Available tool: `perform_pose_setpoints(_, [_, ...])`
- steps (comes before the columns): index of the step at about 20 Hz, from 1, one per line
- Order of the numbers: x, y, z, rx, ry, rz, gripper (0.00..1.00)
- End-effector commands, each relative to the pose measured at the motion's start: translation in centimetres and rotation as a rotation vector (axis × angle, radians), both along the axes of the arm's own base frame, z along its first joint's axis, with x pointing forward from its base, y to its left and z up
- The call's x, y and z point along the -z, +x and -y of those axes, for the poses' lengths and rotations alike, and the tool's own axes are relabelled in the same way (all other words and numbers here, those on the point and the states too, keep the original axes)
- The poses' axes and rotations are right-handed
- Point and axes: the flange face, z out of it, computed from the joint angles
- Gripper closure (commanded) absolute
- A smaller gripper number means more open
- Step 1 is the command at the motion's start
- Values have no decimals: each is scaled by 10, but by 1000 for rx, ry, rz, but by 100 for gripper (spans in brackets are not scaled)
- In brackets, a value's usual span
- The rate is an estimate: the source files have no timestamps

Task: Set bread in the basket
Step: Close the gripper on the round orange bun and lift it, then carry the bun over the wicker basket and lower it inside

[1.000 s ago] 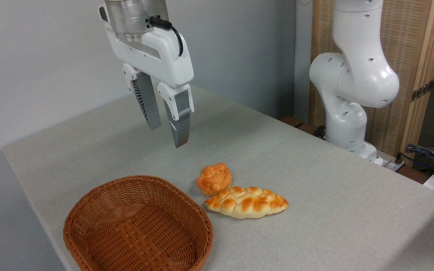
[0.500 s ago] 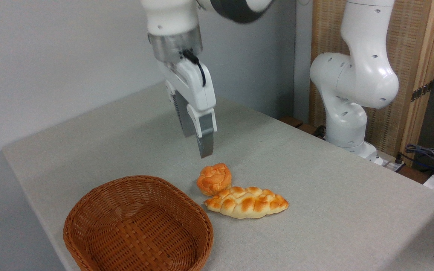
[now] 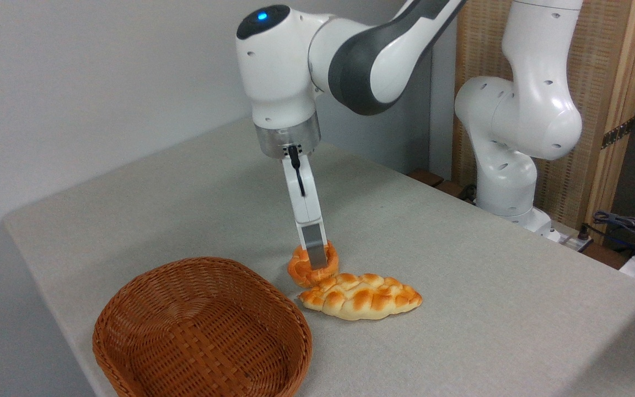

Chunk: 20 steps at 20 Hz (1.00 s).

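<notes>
my gripper (image 3: 314,259) down edge-on at the bread (image 3: 306,268), which sits on the table (image 3: 461,286) touching the braided loaf (image 3: 361,296), right of the basket (image 3: 202,331). grip state unreadable; narrow approach likely avoids the loaf.

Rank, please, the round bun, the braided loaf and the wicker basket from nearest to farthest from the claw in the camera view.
1. Round bun: right at the claw, whose near finger crosses its front.
2. Braided loaf: just below-right of the claw, against the bun.
3. Wicker basket: lower left, apart from both breads.
</notes>
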Motion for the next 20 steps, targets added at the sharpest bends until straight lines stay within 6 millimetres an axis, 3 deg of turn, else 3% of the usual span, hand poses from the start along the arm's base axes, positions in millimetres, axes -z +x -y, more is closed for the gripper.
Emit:
perform_pose_setpoints(1, [15, -1, 2, 35, -9, 35, 1])
perform_pose_setpoints(2, [14, 0, 2, 35, -10, 45, 8])
perform_pose_setpoints(4, [14, 0, 2, 35, -11, 45, 51])
perform_pose_setpoints(5, [14, 1, 2, 35, -12, 46, 66])
perform_pose_setpoints(6, [14, 1, 2, 36, -10, 45, 70])
perform_pose_setpoints(15, [13, 2, 2, 17, -15, 36, 72])
perform_pose_setpoints(17, [-1, 3, 1, 3, -20, 7, 72])
perform_pose_setpoints(20, [-53, 24, 2, -11, -4, -131, 72])
